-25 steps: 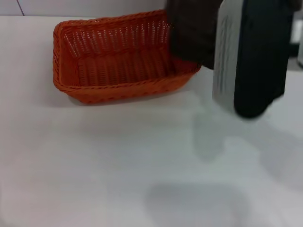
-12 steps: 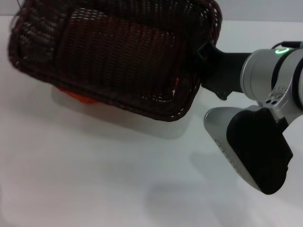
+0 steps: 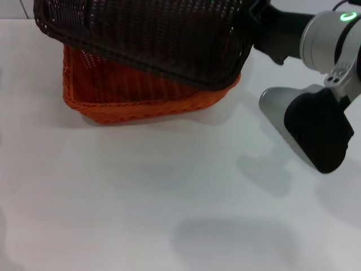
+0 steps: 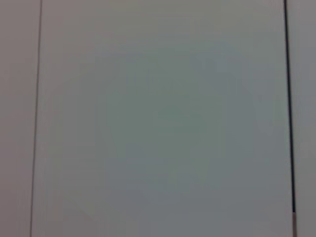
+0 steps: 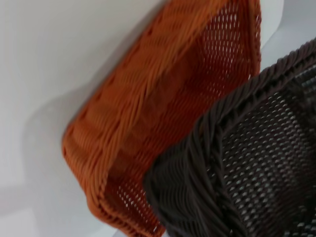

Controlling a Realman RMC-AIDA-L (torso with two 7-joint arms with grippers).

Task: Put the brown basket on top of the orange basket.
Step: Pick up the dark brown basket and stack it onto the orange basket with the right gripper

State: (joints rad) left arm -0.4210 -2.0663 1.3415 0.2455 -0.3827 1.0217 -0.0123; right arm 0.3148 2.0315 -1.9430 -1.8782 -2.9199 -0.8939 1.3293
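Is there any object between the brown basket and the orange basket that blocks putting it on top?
Nothing visible stands between them. The brown basket, carried from the side of the right gripper, hangs tilted directly over the orange basket, whose visible interior holds no object. The white table around them shows nothing else.

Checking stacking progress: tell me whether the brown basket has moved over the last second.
Yes. The brown basket swung in from the right, covered the orange basket, then shifted up-frame, exposing its front wall.
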